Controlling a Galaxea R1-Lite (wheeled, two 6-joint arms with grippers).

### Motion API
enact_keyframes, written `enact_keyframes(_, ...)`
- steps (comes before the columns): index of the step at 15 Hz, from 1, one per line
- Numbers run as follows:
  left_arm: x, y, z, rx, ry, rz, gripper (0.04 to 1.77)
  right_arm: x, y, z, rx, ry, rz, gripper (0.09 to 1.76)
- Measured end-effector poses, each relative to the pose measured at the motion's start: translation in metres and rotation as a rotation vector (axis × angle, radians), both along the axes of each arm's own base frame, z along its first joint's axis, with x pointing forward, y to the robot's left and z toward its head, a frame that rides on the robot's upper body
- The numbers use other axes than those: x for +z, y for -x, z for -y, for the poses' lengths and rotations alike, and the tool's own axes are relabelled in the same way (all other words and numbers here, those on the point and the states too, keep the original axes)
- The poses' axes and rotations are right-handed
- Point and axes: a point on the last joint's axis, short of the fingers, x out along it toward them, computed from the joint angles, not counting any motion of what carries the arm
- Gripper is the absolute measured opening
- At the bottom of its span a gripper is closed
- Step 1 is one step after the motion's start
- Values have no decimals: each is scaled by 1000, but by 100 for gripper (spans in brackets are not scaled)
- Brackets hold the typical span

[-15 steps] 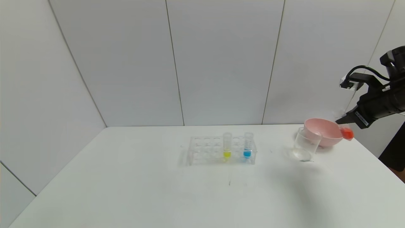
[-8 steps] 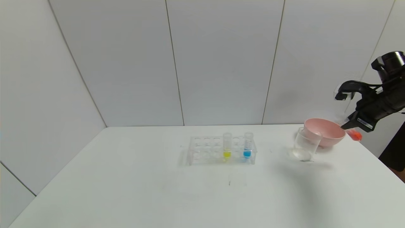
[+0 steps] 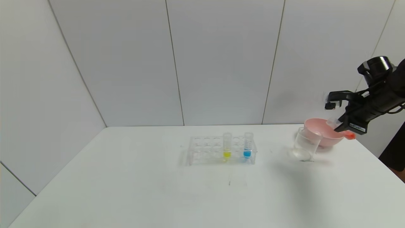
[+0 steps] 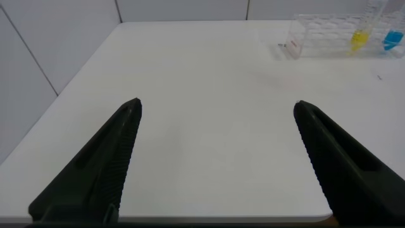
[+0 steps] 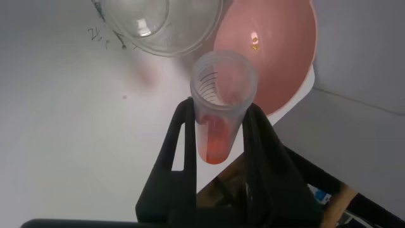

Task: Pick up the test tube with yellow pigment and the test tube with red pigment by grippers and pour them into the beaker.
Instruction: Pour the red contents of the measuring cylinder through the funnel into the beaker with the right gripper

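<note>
There, red-pigment test tube clamped between right fingers, tilted.

Right gripper raised, clamped; left gripper spread wide.

Lab-style test bench

Plain white table boxed in by bare grey-white wall panels; clear tube rack with yellow- and blue-tipped tubes; glass beaker and pink bowl beside it.
</note>
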Motion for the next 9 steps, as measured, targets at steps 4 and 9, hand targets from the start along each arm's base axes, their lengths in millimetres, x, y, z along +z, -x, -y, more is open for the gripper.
enact_keyframes(4,0,0,0,0,0,0,172,-2,-9,-14,26,99,33,49)
enact_keyframes(9,0,0,0,0,0,0,172,-12,-18,-32,47,202,22,49)
